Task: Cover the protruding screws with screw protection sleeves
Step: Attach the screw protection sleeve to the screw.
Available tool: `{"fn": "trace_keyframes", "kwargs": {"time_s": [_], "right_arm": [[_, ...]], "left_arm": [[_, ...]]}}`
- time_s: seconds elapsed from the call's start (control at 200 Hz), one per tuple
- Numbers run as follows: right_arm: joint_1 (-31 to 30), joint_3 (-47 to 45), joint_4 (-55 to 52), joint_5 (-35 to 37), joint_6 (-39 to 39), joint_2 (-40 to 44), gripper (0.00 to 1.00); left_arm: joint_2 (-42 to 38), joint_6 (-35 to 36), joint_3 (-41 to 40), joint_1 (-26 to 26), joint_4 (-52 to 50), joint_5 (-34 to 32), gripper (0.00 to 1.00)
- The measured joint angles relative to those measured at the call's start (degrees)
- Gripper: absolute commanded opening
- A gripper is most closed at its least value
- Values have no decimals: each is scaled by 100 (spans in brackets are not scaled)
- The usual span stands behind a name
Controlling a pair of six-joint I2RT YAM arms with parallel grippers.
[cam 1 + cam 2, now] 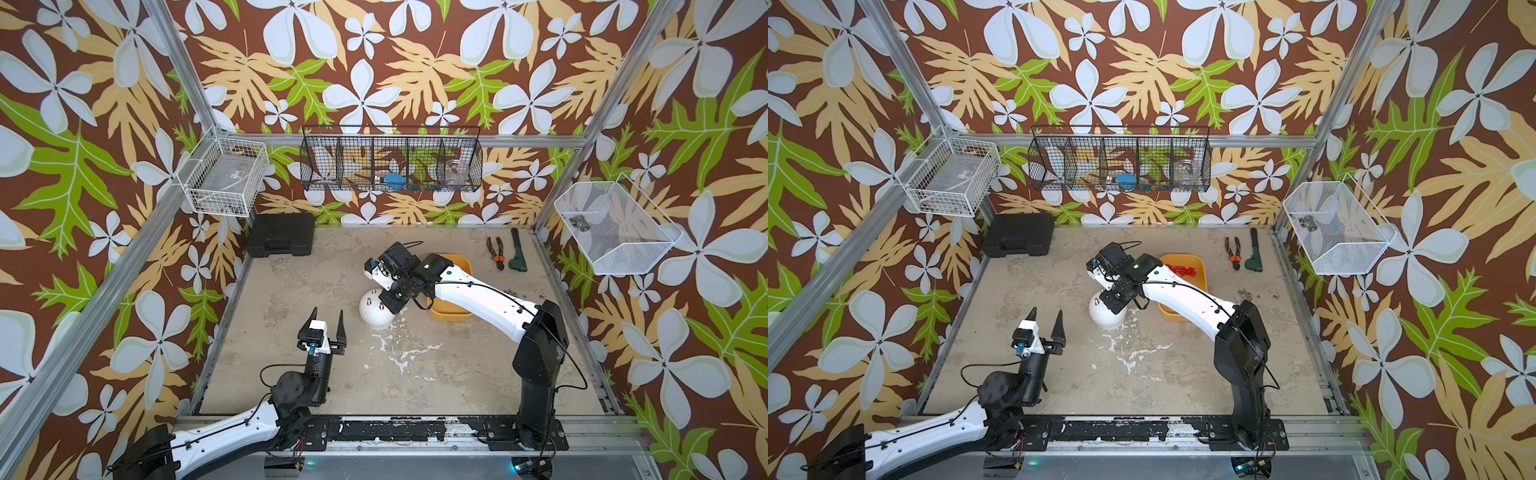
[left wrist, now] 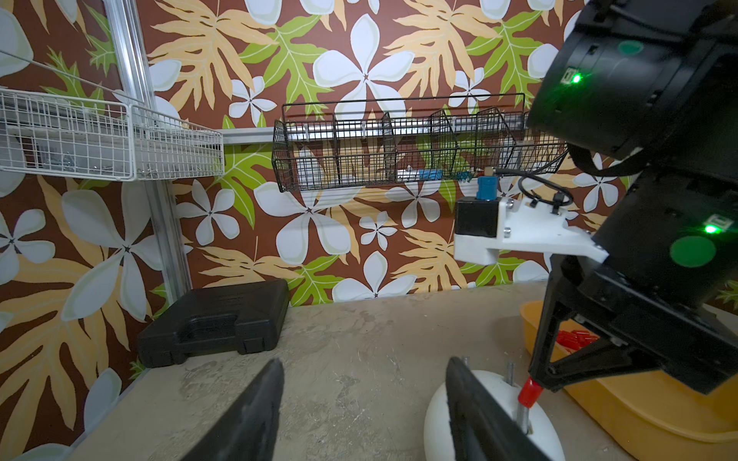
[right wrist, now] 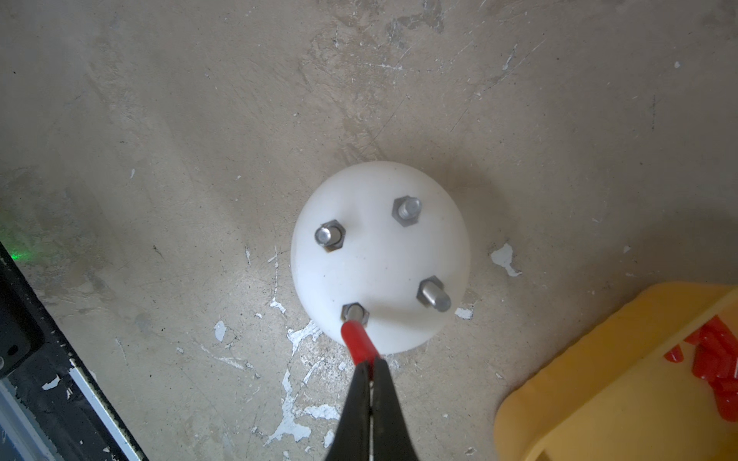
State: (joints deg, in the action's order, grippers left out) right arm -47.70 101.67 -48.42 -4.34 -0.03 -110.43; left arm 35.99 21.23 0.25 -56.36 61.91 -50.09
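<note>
My right gripper (image 3: 369,369) is clenched on one red sleeve (image 3: 358,339), pinched at its near end. Just past my fingertips (image 3: 389,395), its far end meets the top of one screw (image 3: 354,312) on the white dome (image 3: 379,255). Three bare screws (image 3: 406,210) stand beyond. More sleeves (image 3: 715,359) lie in the yellow tray (image 3: 599,379) alongside. My left gripper (image 1: 327,316) hangs released, near the dome.
</note>
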Motion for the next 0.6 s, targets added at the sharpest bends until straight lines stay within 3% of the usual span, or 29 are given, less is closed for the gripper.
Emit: {"fn": "trace_keyframes", "kwargs": {"time_s": [0.601], "right_arm": [[-420,1207,-855,839,-39,-702,0]], "left_arm": [[70,4,0,0,0,-2,65]]}}
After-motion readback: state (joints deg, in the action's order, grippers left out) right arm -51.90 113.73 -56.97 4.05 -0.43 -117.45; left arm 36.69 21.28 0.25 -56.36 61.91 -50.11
